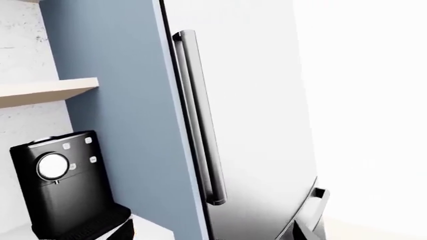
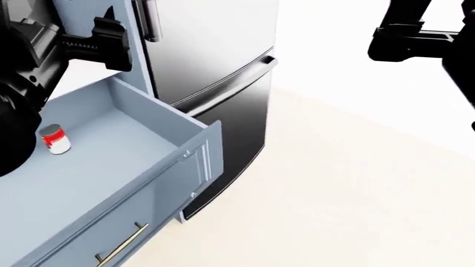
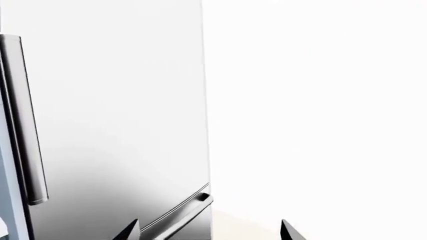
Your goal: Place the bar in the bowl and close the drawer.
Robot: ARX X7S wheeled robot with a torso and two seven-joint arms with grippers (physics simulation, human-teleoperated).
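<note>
Right now your drawer stands open, can at its 9 o'clock, right gripper jaws spread, left gripper unreadable.

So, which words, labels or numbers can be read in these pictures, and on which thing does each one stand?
None can be read.
Red-and-white can in the open drawer: label too small and blurred.
Black coffee machine: small white button icons, no legible text.
Fridge: no marking visible.
</note>
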